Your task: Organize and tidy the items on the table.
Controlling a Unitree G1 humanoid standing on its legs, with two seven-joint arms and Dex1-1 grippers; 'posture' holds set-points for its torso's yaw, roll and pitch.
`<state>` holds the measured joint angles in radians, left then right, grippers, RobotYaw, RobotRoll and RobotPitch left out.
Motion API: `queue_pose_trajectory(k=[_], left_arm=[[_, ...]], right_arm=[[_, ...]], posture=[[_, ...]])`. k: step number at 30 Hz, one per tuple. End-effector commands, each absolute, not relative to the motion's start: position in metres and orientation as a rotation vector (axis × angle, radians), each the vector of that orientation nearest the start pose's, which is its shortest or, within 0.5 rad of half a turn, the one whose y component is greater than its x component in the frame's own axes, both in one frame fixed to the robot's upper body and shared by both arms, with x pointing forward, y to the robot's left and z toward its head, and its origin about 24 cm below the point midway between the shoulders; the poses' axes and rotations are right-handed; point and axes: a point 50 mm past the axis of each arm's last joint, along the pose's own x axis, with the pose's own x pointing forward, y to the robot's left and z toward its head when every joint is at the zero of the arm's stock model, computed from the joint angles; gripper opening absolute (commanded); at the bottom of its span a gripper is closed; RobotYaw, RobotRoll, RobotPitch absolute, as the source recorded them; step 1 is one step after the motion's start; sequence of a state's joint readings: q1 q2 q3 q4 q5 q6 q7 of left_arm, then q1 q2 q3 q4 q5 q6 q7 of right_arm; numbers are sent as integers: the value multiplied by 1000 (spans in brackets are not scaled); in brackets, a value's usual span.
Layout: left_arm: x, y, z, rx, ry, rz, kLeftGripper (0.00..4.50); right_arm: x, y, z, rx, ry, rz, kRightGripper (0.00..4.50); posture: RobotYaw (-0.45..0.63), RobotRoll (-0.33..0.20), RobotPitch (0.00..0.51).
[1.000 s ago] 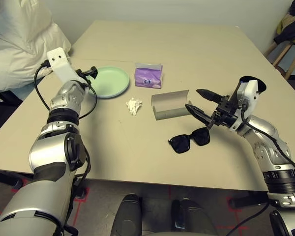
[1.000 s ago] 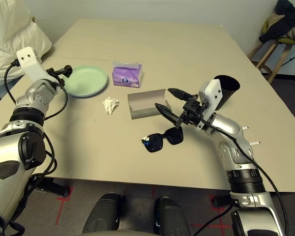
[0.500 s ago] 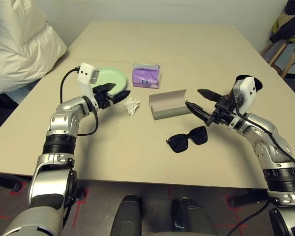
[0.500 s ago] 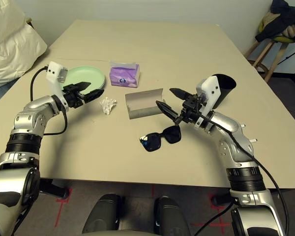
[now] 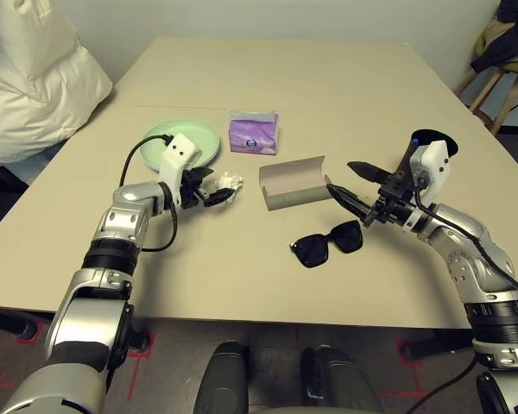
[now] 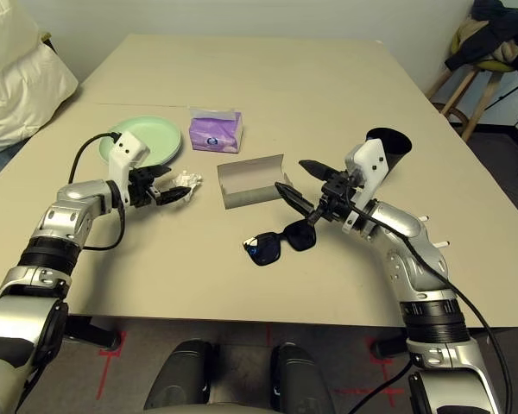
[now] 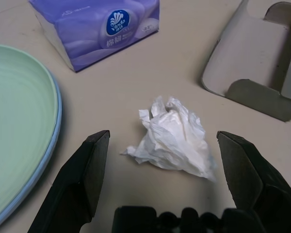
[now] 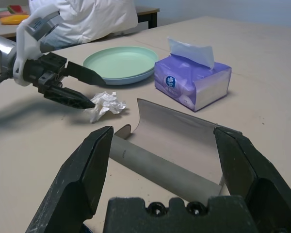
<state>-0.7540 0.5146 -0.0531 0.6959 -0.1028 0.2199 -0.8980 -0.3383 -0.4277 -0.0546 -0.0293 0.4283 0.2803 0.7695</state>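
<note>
Light: even, soft indoor light from above; the beige worktop [image 5: 345, 95] reads bright and matte, with no glare.
Shadows: faint and short; a soft one under the black sunglasses [image 5: 330, 244], another beneath the left arm, a small one beside the crumpled tissue [image 7: 172, 137].
Focus: head views sharp across the worktop; in the left wrist view the tissue is crisp, while the left hand [image 7: 170, 187] looks slightly soft at its base.
Distortion: mild wide-angle bending toward the worktop's far corners.
</note>
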Motion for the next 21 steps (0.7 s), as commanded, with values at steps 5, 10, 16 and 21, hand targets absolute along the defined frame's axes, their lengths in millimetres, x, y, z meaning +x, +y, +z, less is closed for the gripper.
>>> queue_pose_trajectory(k=[5, 10, 16, 21], left_arm=[[368, 209, 114, 274, 338, -743, 4112], [367, 209, 110, 275, 387, -759, 2325], [364, 211, 104, 291, 425, -755, 10], [365, 214, 111, 272, 402, -743, 10]], right_arm=[[293, -180, 141, -57, -107, 813, 4500], [293, -180, 143, -57, -114, 809, 4500], [294, -178, 145, -52, -124, 808, 4500], [295, -178, 145, -49, -127, 807, 4500]], posture=[[164, 0, 83], [161, 0, 79], [162, 0, 74], [168, 0, 68]])
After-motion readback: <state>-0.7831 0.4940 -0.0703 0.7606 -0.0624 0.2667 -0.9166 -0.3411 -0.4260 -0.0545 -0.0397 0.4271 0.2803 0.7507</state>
